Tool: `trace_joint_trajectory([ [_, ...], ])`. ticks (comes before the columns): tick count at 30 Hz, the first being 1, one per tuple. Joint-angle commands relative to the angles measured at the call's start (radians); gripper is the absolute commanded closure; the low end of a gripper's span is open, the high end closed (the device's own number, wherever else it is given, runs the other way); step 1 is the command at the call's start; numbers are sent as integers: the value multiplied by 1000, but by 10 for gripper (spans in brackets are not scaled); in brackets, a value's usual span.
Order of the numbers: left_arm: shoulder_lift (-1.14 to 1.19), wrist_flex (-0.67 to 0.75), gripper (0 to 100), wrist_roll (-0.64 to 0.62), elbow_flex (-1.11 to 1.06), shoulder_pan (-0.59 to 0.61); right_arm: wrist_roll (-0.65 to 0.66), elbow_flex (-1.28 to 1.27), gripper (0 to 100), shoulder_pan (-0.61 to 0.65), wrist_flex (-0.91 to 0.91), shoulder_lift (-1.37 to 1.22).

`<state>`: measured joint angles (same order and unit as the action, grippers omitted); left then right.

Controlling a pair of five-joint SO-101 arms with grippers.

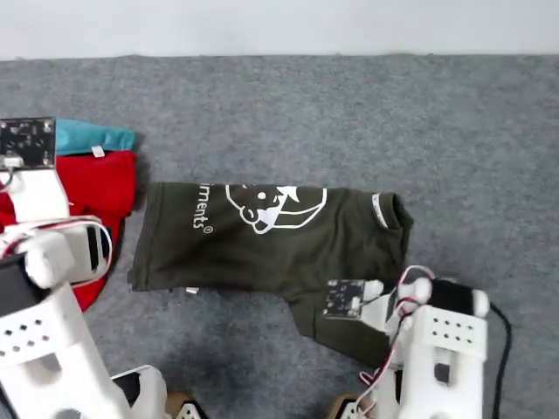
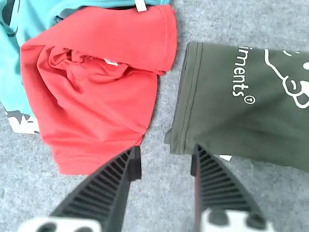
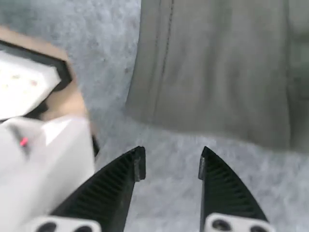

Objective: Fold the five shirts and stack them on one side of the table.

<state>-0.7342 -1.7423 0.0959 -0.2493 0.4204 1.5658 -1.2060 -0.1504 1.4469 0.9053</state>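
A dark olive shirt (image 1: 271, 240) with a white print lies partly folded across the middle of the grey table, one sleeve (image 1: 336, 327) trailing toward the front. At the left edge a red shirt (image 1: 100, 188) lies on a teal shirt (image 1: 92, 137). My left gripper (image 2: 164, 166) hangs open over bare carpet between the red shirt (image 2: 101, 101) and the olive shirt's hem (image 2: 186, 111). My right gripper (image 3: 170, 166) is open just off the edge of the olive sleeve (image 3: 212, 72), holding nothing.
Grey carpet (image 1: 349, 113) covers the table; a pale wall runs along the back. The left arm's white body (image 1: 44, 288) overlaps the red shirt. The right arm's body (image 1: 437, 349) stands at the front right. A white arm base (image 3: 34, 116) sits close beside my right gripper.
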Motion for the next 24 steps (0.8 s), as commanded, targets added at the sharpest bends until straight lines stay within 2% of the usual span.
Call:
trace_joint_trajectory([
  [1, -23, -9, 826, -8, -19, 32, -55, -83, 804, 84, -84, 8],
  [5, -25, 5, 826, -8, -39, 114, -115, -126, 804, 171, -108, 2],
  [12, -25, 3, 826, -8, -42, 126, -114, -316, 805, 182, -346, 1],
  [16, -25, 3, 826, -8, -42, 124, -117, -318, 809, 177, -349, 1],
  [18, -26, 2, 826, -8, -42, 123, -117, -318, 854, 177, -355, 1],
  [21, -31, 0, 826, -8, -42, 123, -127, -316, 982, 174, -377, 1],
  [24, -31, 0, 826, -8, -42, 121, -193, -302, 974, 174, -386, 1],
])
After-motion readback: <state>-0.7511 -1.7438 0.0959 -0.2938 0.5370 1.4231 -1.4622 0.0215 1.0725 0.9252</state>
